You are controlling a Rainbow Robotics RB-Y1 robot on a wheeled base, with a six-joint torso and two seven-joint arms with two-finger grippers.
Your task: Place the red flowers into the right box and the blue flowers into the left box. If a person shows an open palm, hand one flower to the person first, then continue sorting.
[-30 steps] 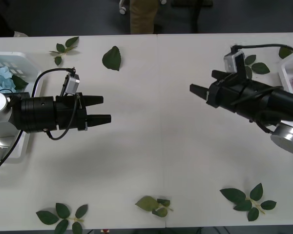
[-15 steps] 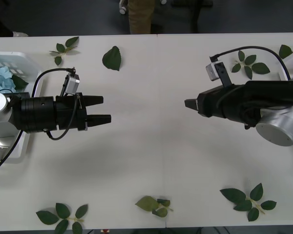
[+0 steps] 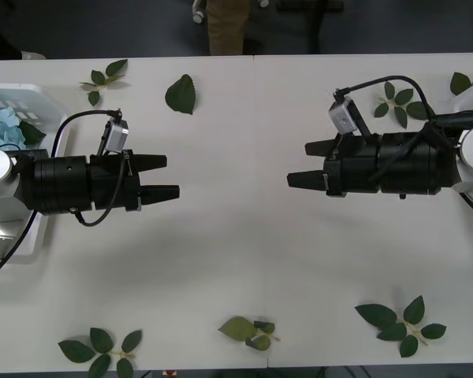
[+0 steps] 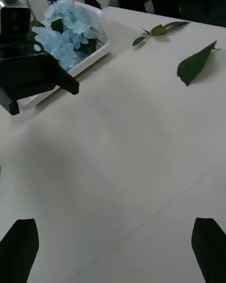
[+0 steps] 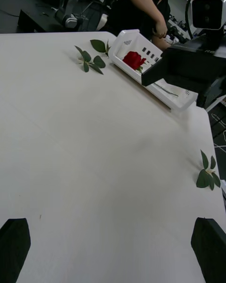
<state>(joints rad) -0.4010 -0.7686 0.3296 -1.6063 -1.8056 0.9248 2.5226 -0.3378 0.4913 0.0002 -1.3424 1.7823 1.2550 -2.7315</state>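
— Facing each other over the white table (image 3: 244, 260), both arms. Anything held?
— No. The left gripper (image 3: 164, 176) and the right gripper (image 3: 307, 164) both hover with fingers spread, empty.
— And the flowers?
— Blue flowers (image 4: 66, 30) lie in the left box (image 3: 43, 98) at the far left; a red flower (image 5: 133, 59) lies in the right box (image 5: 155, 73) at the far right.
— Leaves?
— Loose sprigs (image 3: 398, 319) along the edges.

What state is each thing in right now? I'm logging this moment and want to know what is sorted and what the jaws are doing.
left gripper: jaws open, empty, over the table
right gripper: jaws open, empty, facing the left one
blue flowers: lying in the left box
left box: holds blue flowers
red flower: lying in the right box
right box: holds a red flower
loose leaves: scattered on the table
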